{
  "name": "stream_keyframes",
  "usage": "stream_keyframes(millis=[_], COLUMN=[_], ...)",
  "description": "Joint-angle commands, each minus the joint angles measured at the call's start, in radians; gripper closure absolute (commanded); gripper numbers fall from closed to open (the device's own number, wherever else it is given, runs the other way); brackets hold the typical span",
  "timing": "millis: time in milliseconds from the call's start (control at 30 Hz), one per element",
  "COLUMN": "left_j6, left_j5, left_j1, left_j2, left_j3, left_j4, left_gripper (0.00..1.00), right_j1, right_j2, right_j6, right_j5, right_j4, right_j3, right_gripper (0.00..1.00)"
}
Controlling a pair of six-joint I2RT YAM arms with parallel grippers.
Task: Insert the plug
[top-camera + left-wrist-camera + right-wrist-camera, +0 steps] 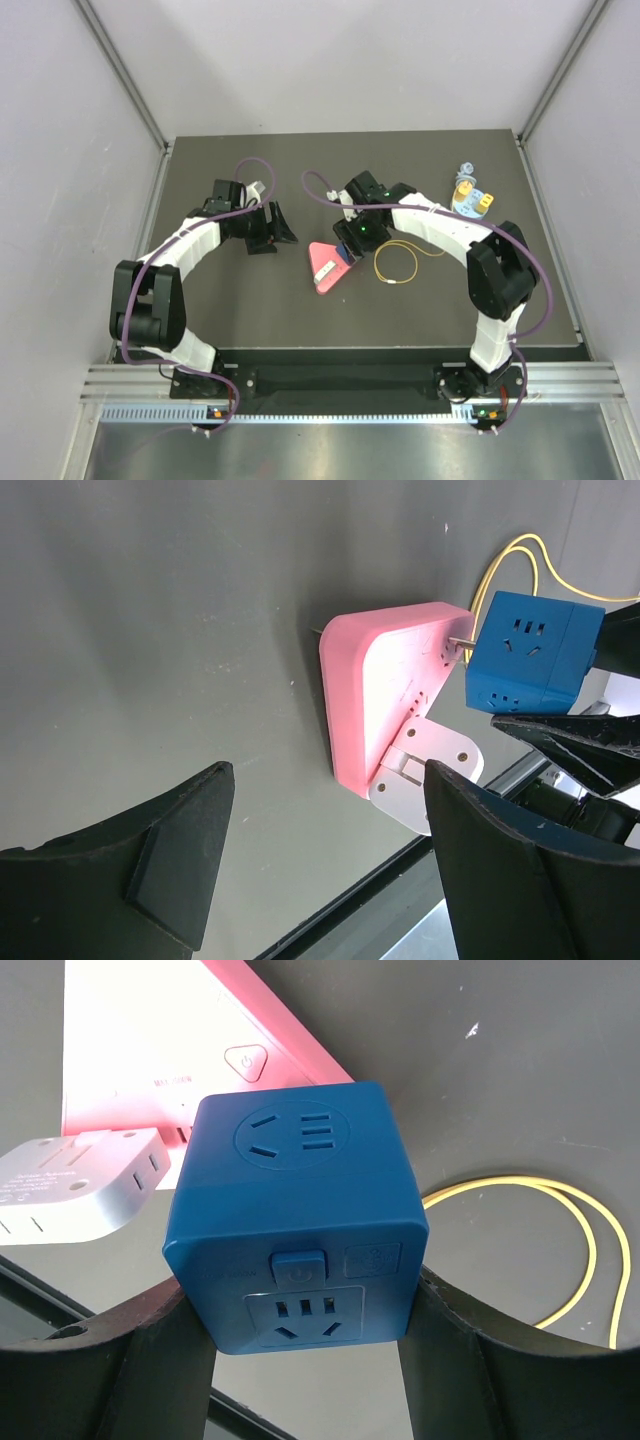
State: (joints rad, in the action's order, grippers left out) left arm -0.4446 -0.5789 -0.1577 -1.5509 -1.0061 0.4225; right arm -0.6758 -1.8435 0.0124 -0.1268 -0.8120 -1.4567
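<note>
My right gripper [305, 1330] is shut on a blue cube socket adapter [295, 1210]. It holds the cube against the edge of a pink triangular power strip [385, 680], and a metal prong of the cube [535, 650] meets the strip's face. A white adapter [430, 770] sits plugged into the strip. A thin yellow cable [396, 262] lies looped to the right of the strip. The plug at its end is hidden under my right arm. My left gripper [275, 232] is open and empty, left of the strip and apart from it.
A small blue holder with yellow blocks [470, 198] stands at the back right. The yellow cable also shows in the right wrist view [580, 1250]. The table's near edge [400, 880] runs below the strip in the left wrist view.
</note>
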Motion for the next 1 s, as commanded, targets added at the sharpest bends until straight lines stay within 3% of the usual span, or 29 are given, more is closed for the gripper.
stream_keyframes(millis=[0, 967], left_j6=[0.017, 0.003], left_j5=[-0.004, -0.019], left_j1=[0.007, 0.010], left_j2=[0.018, 0.006], left_j3=[-0.009, -0.008], left_j4=[-0.021, -0.039], left_gripper=[0.19, 0.19], right_j1=[-0.016, -0.045], right_j2=[0.015, 0.053], right_j6=[0.014, 0.015], right_j5=[0.004, 0.053], right_j4=[0.037, -0.015], right_j3=[0.012, 0.021], right_gripper=[1.00, 1.00])
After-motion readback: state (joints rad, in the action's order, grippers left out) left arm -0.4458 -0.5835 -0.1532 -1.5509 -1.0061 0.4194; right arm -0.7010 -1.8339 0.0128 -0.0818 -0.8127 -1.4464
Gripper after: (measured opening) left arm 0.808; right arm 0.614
